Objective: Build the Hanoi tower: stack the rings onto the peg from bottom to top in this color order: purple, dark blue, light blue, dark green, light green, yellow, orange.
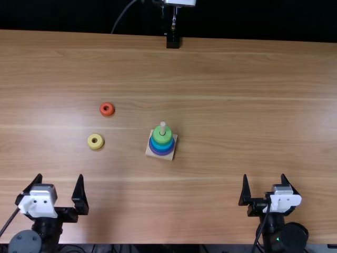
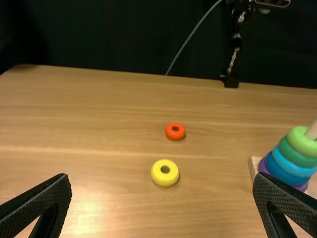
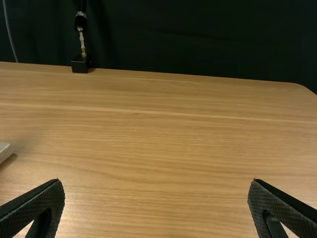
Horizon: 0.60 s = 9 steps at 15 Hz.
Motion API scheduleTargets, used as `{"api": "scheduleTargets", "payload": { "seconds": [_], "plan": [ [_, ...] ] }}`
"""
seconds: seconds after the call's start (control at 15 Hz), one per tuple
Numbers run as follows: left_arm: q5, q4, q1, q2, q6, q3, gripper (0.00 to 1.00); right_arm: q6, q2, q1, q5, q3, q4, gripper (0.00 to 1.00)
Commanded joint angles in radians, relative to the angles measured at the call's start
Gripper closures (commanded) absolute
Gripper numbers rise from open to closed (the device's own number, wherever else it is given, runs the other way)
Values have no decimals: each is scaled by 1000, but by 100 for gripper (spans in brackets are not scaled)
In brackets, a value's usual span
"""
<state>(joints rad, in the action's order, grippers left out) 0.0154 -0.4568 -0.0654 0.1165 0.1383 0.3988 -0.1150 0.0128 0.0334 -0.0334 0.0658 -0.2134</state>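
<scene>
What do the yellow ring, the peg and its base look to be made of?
Yellow ring: probably painted wood or plastic, smooth with a slight sheen; the even colour and rounded edge fit either.
Peg: likely bare wood, matt, going by its pale, uncoloured look.
Base: likely bare wood too, pale and flat-finished, though I can't make out grain to confirm it.

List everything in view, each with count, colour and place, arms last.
Table: one, light brown, underneath
Base: one, pale wood, mid-table
Peg: one, pale wood, upright on base
Stacked rings: five, bottom to top purple, dark blue, light blue, dark green, light green, around peg
Loose rings: two, yellow and orange, table, left of peg
Stand: one, black foot, far edge
Cables: several, grey and black, far side and arms
Arms: two, black, near edge, each with open tool, left and right
</scene>
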Motion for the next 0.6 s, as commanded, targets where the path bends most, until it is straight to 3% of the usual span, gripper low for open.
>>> {"api": "scheduleTargets", "payload": {
  "seconds": [0.0, 0.13, 0.27, 0.4, 0.53],
  "plan": [
    [-4, 21, -1, 101, -9, 133, 0, -5, -13, 10, -5, -50, -75, 0],
    [-6, -5, 9, 341, -15, 356, 0, -5, -13, 10, -7, -50, -75, 0],
    [-4, -175, 19, 632, -44, 551, 0, -3, -13, 10, -5, -50, -75, 0],
    [-15, -291, 16, 839, -92, 689, 0, -5, -13, 10, -7, -50, -77, 0],
    [-17, -302, 16, 1035, -147, 730, 0, -5, -13, 10, -7, -50, -75, 0]
  ]
}}
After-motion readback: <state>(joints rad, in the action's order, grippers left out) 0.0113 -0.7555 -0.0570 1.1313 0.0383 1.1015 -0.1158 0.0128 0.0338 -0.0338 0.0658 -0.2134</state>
